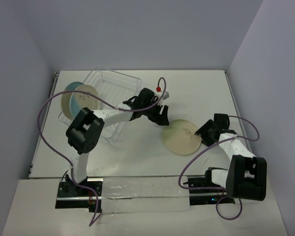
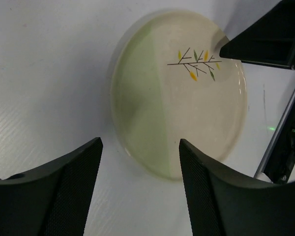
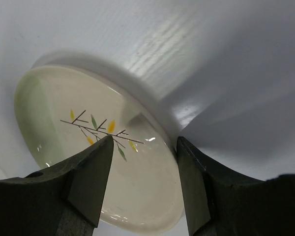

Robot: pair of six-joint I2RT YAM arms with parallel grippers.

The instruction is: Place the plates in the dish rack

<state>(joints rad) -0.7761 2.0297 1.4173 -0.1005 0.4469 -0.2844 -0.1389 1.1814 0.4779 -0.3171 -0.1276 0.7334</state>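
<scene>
A cream plate with a pale-green segment and a twig drawing (image 1: 182, 137) (image 2: 179, 93) (image 3: 54, 103) lies on the white table right of centre. My left gripper (image 1: 162, 118) (image 2: 140, 145) hovers open at its far-left edge, and its right finger overlaps the near rim in the left wrist view. My right gripper (image 1: 202, 132) (image 3: 145, 142) is open and straddles the plate's right rim, one finger over the inside, the other outside. Two more plates (image 1: 82, 98) stand on edge at the left end of the wire dish rack (image 1: 115, 83).
The dish rack stands at the back left, and the left arm's links reach across its front. Grey walls close in the table on three sides. The arms' purple cables (image 1: 44, 123) loop over the table on both sides. The right gripper's finger (image 2: 265, 42) shows at the top right of the left wrist view.
</scene>
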